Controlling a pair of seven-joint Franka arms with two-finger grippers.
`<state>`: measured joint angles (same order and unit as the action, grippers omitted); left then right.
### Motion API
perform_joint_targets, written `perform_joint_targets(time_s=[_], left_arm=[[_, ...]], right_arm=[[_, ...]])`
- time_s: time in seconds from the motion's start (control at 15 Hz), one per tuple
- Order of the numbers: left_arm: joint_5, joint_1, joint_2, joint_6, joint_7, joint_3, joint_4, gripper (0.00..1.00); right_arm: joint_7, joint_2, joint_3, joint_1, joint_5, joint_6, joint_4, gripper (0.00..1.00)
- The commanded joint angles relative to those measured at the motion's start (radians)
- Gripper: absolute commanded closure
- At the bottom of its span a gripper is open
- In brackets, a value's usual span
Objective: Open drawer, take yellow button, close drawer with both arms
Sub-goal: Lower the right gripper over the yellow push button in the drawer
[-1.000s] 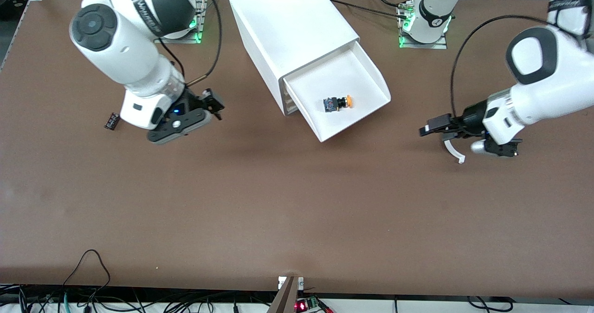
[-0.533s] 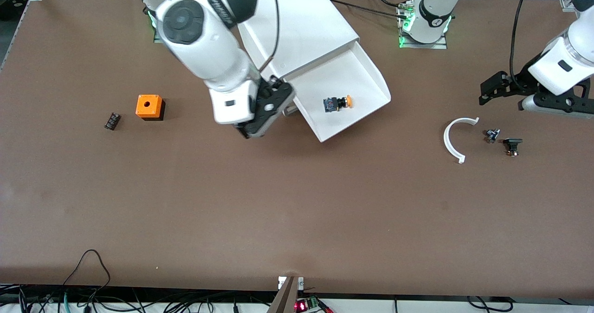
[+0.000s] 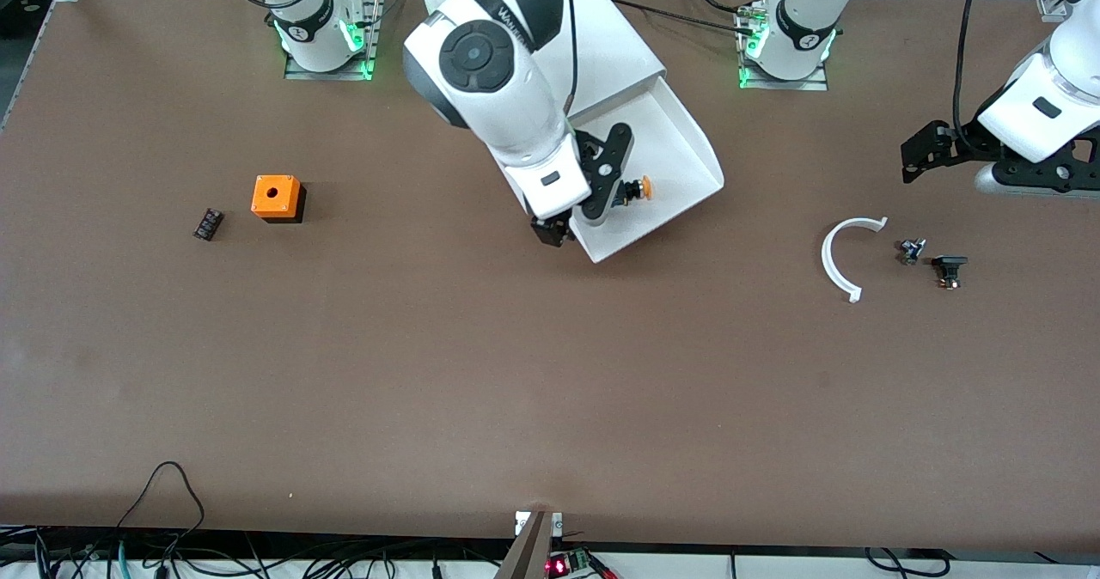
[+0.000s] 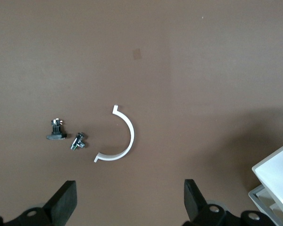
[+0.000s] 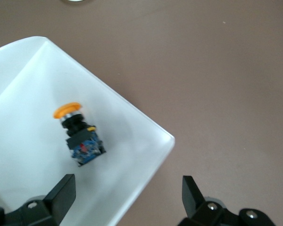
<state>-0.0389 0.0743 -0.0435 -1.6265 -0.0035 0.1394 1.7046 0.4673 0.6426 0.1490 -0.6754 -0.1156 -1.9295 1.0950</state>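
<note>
Front view: the right gripper (image 3: 577, 218) hangs spread over the pulled-out drawer (image 3: 687, 145), the button (image 3: 634, 190) lying inside at its 2 o'clock. Left wrist view: the left gripper (image 4: 129, 200), spread, waits over the table (image 4: 203, 70), a white curved piece and two small parts ahead of it. Right wrist view: the button (image 5: 79, 134) lies alone in the drawer (image 5: 146, 127).

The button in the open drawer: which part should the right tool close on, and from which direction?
Come straight down from above and close on the black blocky body of the button, not the rounded orange cap. It lies on its side on the drawer floor, clear of the walls. The right tool hangs open over it.
</note>
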Motion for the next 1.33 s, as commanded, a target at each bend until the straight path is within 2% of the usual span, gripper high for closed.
perform_joint_targets(time_s=[0.0,0.27,0.6,0.93,1.27], left_arm=[[0.002,-0.005,0.008,0.023,-0.006,-0.004,-0.011,0.0],[0.04,-0.005,0.014,0.019,-0.009,-0.003,-0.017,0.0],[0.135,0.1,0.05,0.019,0.003,-0.009,-0.037,0.0],[0.114,0.098,0.053,-0.001,0.007,0.003,-0.039,0.0],[0.036,0.094,0.05,-0.009,0.004,0.066,-0.04,0.0]], right_arm=[[0.014,0.04,0.0,-0.048,0.091,0.004,-0.041,0.0],[0.078,0.065,0.0,-0.081,0.177,-0.011,-0.037,0.0],[0.123,0.069,0.026,-0.079,0.174,-0.019,-0.038,0.0],[0.146,0.1,0.027,-0.095,0.182,-0.052,-0.038,0.0],[0.146,0.1,0.035,-0.099,0.182,-0.045,-0.037,0.0]])
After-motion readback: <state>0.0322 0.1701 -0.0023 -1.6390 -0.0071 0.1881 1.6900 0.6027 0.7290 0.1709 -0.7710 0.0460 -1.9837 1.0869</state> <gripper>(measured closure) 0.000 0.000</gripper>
